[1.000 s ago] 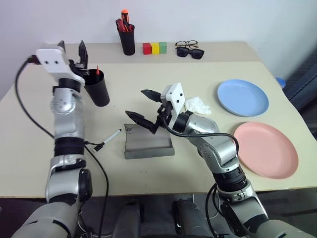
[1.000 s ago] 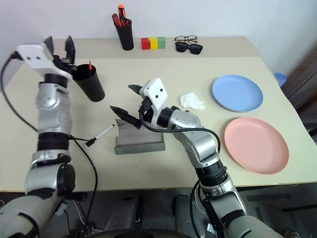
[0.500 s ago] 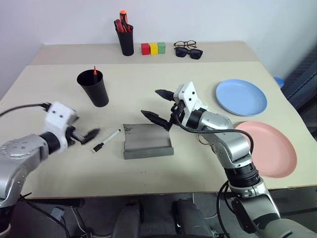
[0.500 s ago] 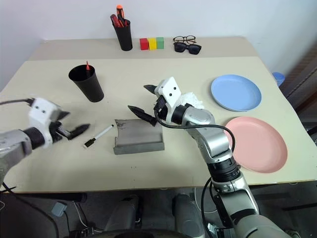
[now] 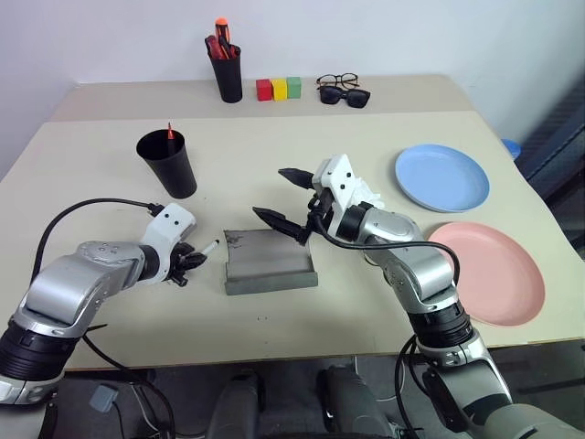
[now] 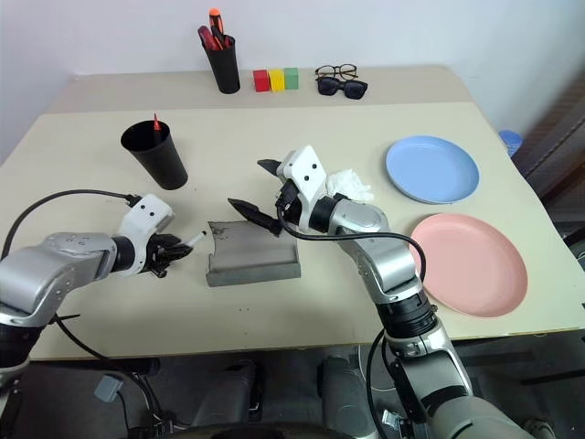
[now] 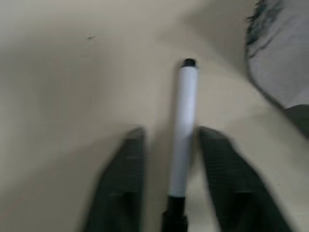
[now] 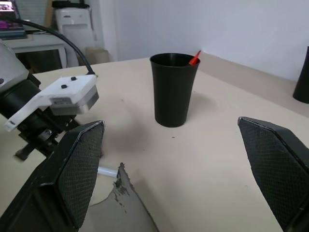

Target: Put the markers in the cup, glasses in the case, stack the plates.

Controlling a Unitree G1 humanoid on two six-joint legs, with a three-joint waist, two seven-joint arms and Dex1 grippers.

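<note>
White-bodied marker lies between our left gripper's two fingers on the table — jaws narrowed beside it, grip uncertain — while our right gripper gapes wide over the case.

Matt black cup; smooth plastic plates; textured rubbery fingers.

Even, bright indoor light from overhead, no glare on my bench. Shadows are soft and short: a faint one beside the cup, a darker one under my right arm. Head views are sharp, with mild bowing of the bench's edges toward the corners. My left wrist view is smeared: white marker and my left end effector's fingers both soft-edged. In my right wrist view the near fingers look slightly soft, the cup crisp.
</note>
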